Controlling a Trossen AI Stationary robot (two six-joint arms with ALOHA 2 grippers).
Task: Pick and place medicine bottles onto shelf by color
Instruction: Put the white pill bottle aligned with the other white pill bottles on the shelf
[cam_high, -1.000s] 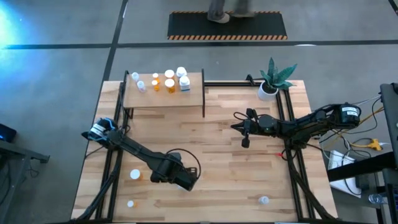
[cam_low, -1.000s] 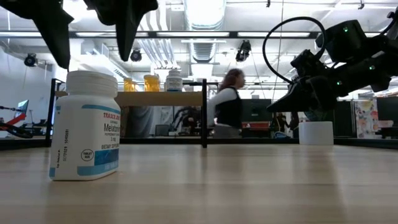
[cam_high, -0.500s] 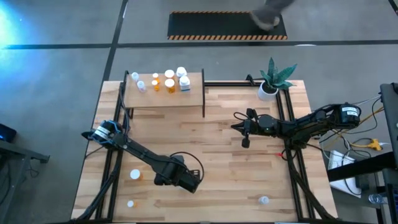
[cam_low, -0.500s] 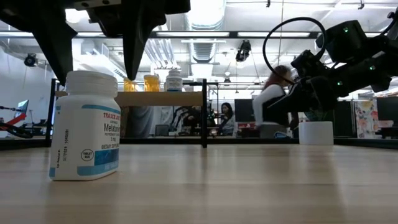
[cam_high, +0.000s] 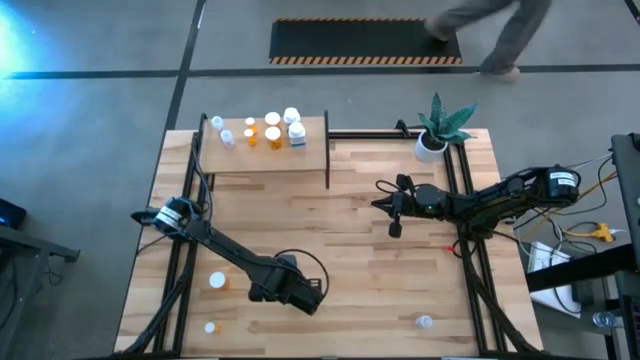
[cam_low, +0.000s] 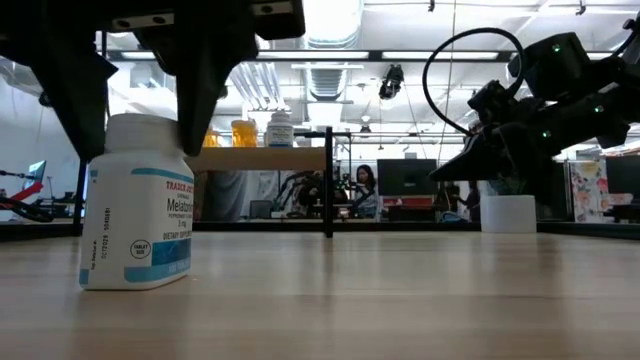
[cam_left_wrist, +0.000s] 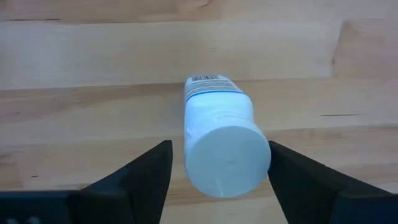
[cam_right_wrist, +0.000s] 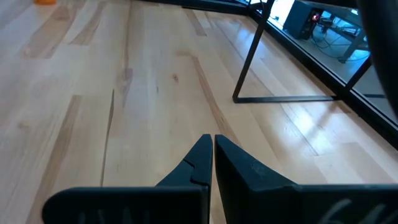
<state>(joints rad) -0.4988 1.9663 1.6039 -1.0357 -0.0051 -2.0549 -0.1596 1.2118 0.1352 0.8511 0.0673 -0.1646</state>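
A white medicine bottle (cam_left_wrist: 219, 134) with a white cap and a blue-printed label stands upright on the wooden table, near its front edge. My left gripper (cam_left_wrist: 219, 149) points straight down over it and is open, one finger on each side of the cap (cam_low: 146, 128). In the high view the left gripper (cam_high: 292, 290) hides the bottle. My right gripper (cam_high: 392, 207) waits shut above the table's right half, holding nothing. The shelf (cam_high: 265, 152) at the far left carries several orange and white bottles. My left gripper comes at the white bottle from above, its fingers level with the cap. One finger (cam_left_wrist: 292, 177) stands right beside the cap's rim (cam_left_wrist: 266, 155); whether it touches, I cannot tell. The other finger (cam_left_wrist: 146, 174) stands clear of it.
An orange bottle (cam_high: 217, 282) and a smaller one (cam_high: 210, 326) stand near the front left. A clear bottle (cam_high: 425, 322) stands at the front right. A potted plant (cam_high: 440, 128) is at the far right corner. Black frame posts line the table's edges.
My left gripper has come down over the white bottle, and its fingertips have dropped from above the cap to beside it. The bottle has stayed where it was. A person has walked past beyond the table's far edge.
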